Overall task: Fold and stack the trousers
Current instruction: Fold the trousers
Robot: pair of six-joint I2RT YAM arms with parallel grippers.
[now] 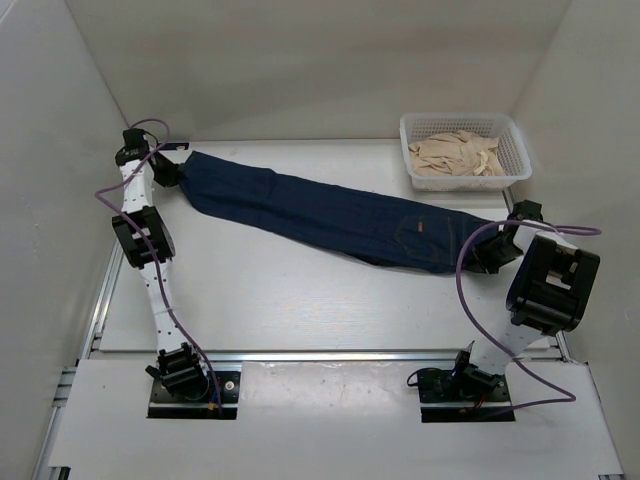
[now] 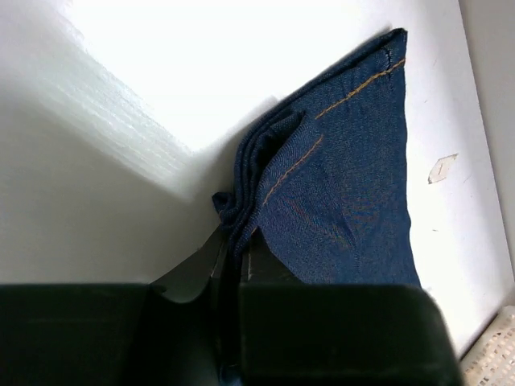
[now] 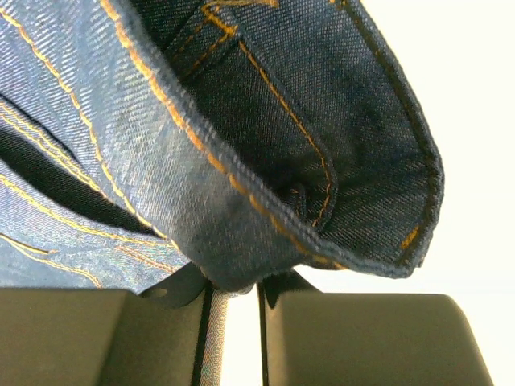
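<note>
The top view looks down from the near edge over the whole surface [image 1: 300,300], while each wrist view sits very close at one end of the trousers [image 1: 330,215], which all three share.

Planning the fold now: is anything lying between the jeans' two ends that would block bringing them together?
Nothing visible does. The left tool grips the leg end of the jeans, the right tool the waistband, with only bare table alongside. The basket sits behind the waist end, off that path.
</note>
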